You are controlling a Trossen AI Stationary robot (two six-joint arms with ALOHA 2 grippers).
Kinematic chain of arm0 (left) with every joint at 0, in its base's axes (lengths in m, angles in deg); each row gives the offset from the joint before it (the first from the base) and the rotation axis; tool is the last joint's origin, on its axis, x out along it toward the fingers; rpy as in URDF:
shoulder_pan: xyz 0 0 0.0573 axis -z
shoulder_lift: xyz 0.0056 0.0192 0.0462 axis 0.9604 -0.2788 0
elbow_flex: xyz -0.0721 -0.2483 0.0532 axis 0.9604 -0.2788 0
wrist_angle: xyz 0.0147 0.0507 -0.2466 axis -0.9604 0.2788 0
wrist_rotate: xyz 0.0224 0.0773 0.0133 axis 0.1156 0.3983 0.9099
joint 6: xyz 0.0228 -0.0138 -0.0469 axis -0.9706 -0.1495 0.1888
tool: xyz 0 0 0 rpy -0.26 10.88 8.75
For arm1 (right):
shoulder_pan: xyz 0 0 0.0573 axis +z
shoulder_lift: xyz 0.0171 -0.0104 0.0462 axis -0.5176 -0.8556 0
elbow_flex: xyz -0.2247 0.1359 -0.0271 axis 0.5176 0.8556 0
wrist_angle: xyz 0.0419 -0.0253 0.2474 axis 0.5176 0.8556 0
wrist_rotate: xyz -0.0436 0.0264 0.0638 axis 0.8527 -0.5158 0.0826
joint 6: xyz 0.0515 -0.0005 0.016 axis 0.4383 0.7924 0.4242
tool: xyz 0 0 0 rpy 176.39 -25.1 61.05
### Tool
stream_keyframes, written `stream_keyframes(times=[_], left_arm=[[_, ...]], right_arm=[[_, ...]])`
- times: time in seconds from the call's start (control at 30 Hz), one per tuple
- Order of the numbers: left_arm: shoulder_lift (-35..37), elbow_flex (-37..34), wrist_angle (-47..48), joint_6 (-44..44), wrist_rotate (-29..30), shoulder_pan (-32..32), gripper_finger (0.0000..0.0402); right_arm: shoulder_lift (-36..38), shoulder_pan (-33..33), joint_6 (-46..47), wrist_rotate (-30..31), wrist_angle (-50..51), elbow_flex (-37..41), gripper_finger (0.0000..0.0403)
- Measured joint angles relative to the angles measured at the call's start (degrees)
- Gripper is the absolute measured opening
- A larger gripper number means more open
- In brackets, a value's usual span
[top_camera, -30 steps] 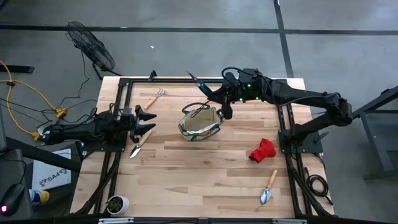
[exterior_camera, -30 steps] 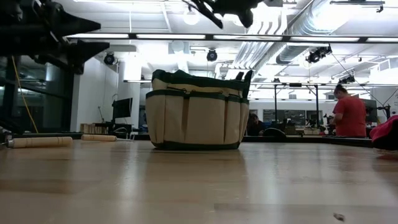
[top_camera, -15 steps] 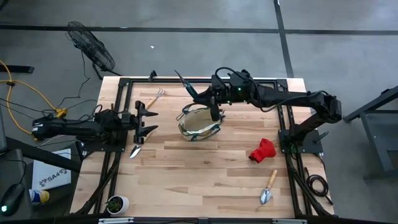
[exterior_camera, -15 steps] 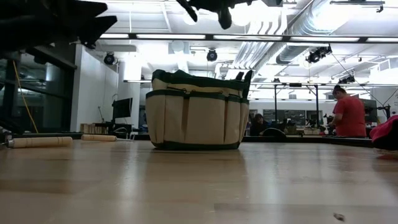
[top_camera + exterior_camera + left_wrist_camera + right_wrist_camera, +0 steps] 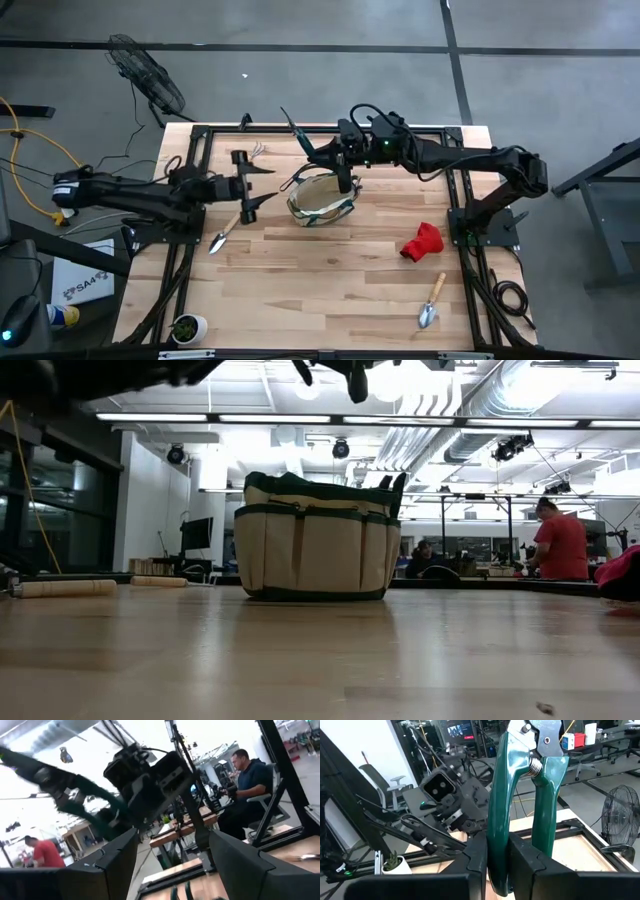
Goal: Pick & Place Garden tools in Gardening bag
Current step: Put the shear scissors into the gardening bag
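Observation:
The beige gardening bag (image 5: 322, 197) with green trim stands on its base mid-table, also in the low view (image 5: 315, 550). My right gripper (image 5: 338, 165) hovers over its far rim, shut on green-handled pruning shears (image 5: 300, 138). My left gripper (image 5: 247, 183) is open and empty, raised above the table left of the bag. It partly hides a hand rake (image 5: 258, 150). A wooden-handled trowel (image 5: 225, 232) lies below it. A red glove (image 5: 422, 242) and a second trowel (image 5: 432, 300) lie on the right half. My right gripper pinches one green handle (image 5: 497, 862) of the shears between its two fingers (image 5: 477, 857), near that handle's free end. The other handle (image 5: 544, 810) runs beside the second finger. The fingers reach in level from the table's right. The shears are lifted clear above the bag, blades (image 5: 288, 122) pointing far-left.
A black metal frame (image 5: 200, 135) borders the wooden table. A small potted plant (image 5: 187, 326) stands at the near left corner. A fan (image 5: 148, 75) and yellow cables (image 5: 40, 150) lie off the table's far left. People sit and stand in the room beyond (image 5: 560, 540).
My left gripper has risen off the table, moved right toward the bag and rolled about its own axis, staying open. My right gripper carried the shears a little toward the table's left, over the bag's far rim, then held still.

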Motion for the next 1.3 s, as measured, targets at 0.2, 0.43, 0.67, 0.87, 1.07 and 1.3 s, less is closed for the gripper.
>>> stream_keyframes(times=[0.2, 0.43, 0.67, 0.87, 1.07, 1.3], left_arm=[[-5.5, 5.4, 0.7, -4.4, -2.3, 0.0, 0.0243], [-6.9, 8.4, 1.1, -5.7, -4.3, 0.0, 0.0243], [-6.9, 9.6, 1.2, -5.8, -6.5, 0.0, 0.0243], [-7.9, 10.5, 1.4, -6.4, -6.7, 0.0, 0.0243], [-10.8, 12.2, 1.4, -7.0, -6.8, 0.0, 0.0243], [-11.4, 12.7, 1.4, -6.9, -3.9, 0.0, 0.0199]], right_arm=[[0.0, -0.2, 1.5, -0.4, 0.0, 0.0, 0.004], [0.0, -0.2, 2.3, -0.3, 0.0, 0.0, 0.004], [0.0, -0.2, 2.3, 0.5, 0.0, 0.0, 0.004], [0.0, -0.2, 2.4, 1.6, -0.5, 0.0, 0.004], [0.1, -0.2, 2.8, 1.9, -1.3, 0.0, 0.004], [0.1, -0.2, 2.8, 1.8, -0.9, 0.0, 0.004]])
